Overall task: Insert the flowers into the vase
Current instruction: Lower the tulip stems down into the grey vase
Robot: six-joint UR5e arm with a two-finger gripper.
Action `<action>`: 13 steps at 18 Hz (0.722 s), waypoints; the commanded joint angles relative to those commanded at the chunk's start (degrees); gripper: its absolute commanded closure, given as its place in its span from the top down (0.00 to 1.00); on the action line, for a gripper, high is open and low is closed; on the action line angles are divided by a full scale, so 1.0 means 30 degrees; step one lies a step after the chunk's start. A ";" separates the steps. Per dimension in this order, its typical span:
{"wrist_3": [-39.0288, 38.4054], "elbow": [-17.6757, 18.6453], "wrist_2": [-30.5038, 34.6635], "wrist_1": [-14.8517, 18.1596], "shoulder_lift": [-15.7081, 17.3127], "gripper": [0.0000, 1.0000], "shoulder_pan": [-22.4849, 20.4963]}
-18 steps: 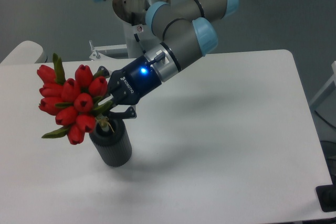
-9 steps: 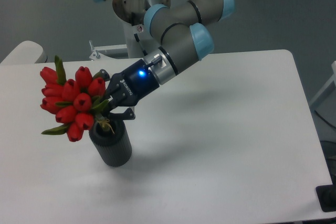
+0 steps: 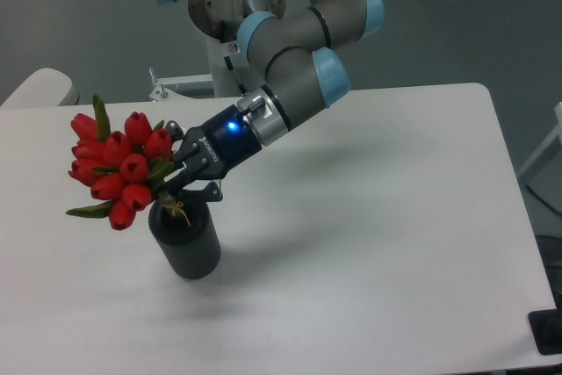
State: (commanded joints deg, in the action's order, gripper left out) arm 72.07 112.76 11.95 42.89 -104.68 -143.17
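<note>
The flowers (image 3: pixel 118 167), a tight bunch of red tulip buds with green leaves, lean out to the left above the vase (image 3: pixel 186 241). Their stems run down and right into the vase's mouth. The vase is a dark grey ribbed cylinder standing upright on the white table's left part. My gripper (image 3: pixel 178 179) reaches in from the upper right, tilted down to the left, and is shut on the stems just above the vase's rim. A blue light glows on the gripper's body.
The robot's base (image 3: pixel 230 6) stands behind the table's far edge. A metal bracket (image 3: pixel 171 88) sits at that edge near the base. A pale rounded object (image 3: pixel 35 88) shows at the far left. The white table (image 3: pixel 378 234) stretches right.
The gripper and the arm's wrist have shifted slightly left and down with the flowers. The bunch sits a little lower, its stems further into the vase's mouth.
</note>
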 joint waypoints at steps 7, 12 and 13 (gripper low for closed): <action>0.0029 0.0000 0.0117 0.0000 -0.0556 0.19 -0.0029; 0.0088 -0.0029 0.0146 0.0000 -0.0849 0.19 -0.0029; 0.0204 0.0000 0.0175 0.0029 -0.0908 0.19 -0.0029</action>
State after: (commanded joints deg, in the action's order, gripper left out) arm 72.68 112.76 12.48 42.98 -107.40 -143.26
